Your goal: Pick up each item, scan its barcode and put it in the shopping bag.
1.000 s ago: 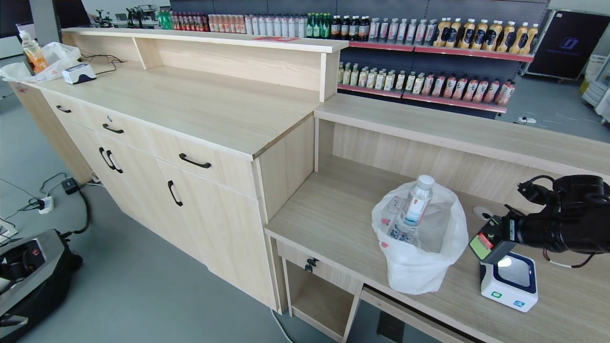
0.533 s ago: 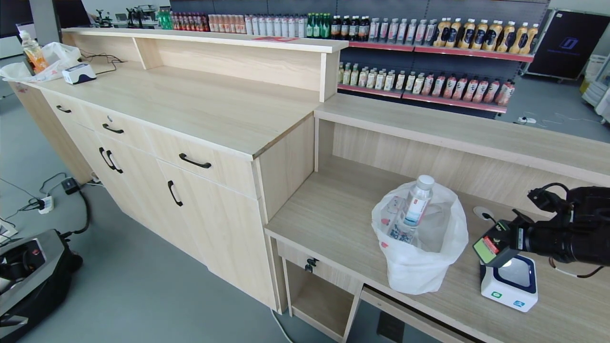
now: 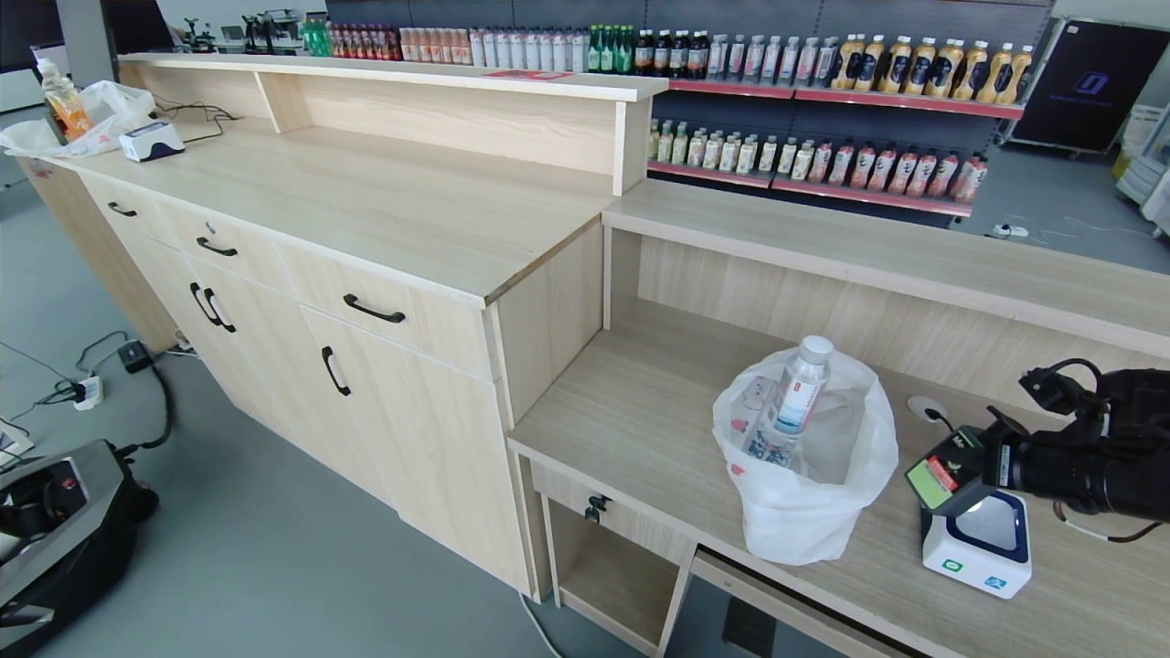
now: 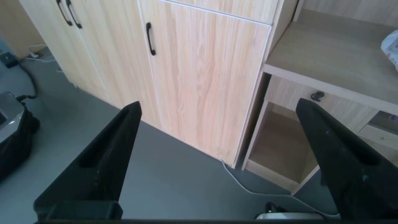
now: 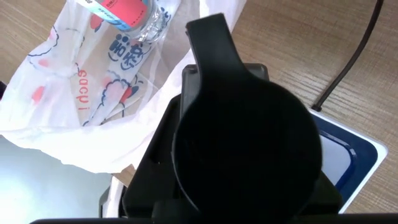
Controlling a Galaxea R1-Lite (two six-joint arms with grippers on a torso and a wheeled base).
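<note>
While the right pincer [image 3: 971, 460] hangs low over the lower counter [image 3: 640, 411], it is clenched on a small dark item [image 3: 932, 477] whose green and red face is turned up and away from the arm. Directly beneath that item, close under the pincer's tip, sits the white barcode scanner [image 3: 976, 546] with its blue-framed window facing up; the window is lit under the item, and item and scanner look just apart rather than touching. Beside the pincer, on the side towards the robot's left, stands the white plastic shopping bag [image 3: 786, 521] with its mouth open, near the scanner but not against it. A clear water bottle [image 3: 803, 382] with a white cap leans inside the bag, and more clear packaging lies beside it. From the right wrist, the held item fills the middle as a round black shape that hides the fingers, so their exact grip cannot be made out. The left pincer [image 4: 217, 163] is released — its two dark fingers are spread wide with nothing between them — and it hangs over the grey floor, with a pale wooden cabinet door [image 4: 205, 68] ahead of it.
</note>
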